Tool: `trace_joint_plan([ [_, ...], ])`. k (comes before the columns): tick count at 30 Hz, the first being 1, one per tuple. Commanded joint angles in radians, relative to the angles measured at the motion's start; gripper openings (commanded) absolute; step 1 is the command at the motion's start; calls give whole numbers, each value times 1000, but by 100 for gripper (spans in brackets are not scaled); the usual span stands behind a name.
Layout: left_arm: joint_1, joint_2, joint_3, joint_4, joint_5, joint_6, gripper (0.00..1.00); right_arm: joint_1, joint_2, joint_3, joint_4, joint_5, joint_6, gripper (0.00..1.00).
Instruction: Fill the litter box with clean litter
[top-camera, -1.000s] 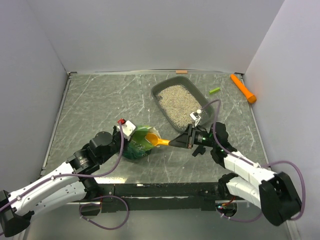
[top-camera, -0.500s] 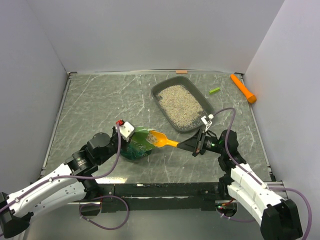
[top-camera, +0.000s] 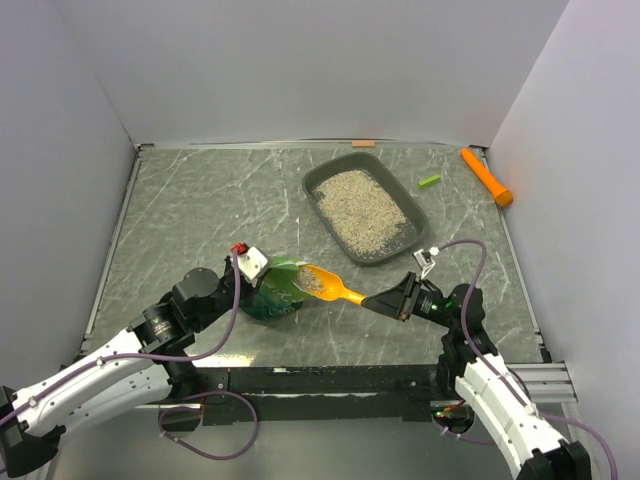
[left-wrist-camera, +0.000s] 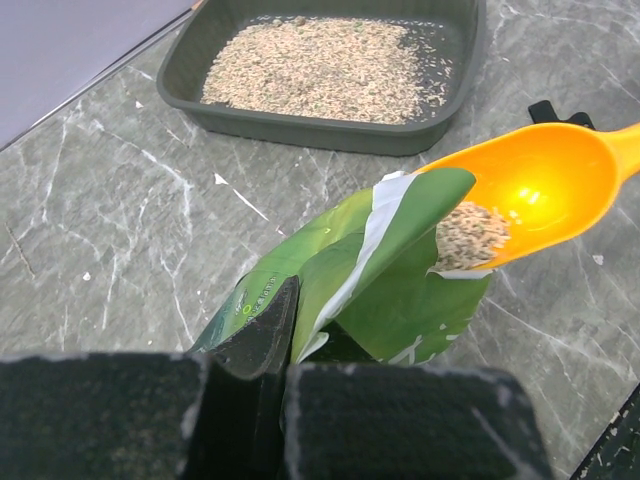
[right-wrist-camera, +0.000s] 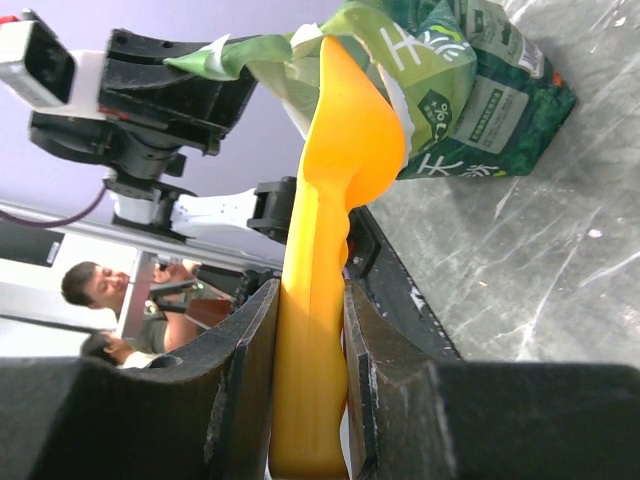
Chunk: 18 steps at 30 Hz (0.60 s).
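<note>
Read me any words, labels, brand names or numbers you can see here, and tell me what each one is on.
On the green bag: large white characters, one of them 天; a round logo and a panel of fine print, both too blurred to read.
On the scoop and the litter box: none.

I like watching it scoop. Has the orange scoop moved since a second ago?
Yes. The orange scoop slid right, partly out of the green bag, and slightly toward the table's near edge, away from the litter box.
</note>
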Motion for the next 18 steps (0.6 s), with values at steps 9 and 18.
trace_joint_plan([
  [9,-5,-6,10,42,-36,-8,1,0,-221,2,-285,20,106,0],
  [18,-5,-23,13,36,-108,-8,1,2,-322,56,-455,97,149,0],
])
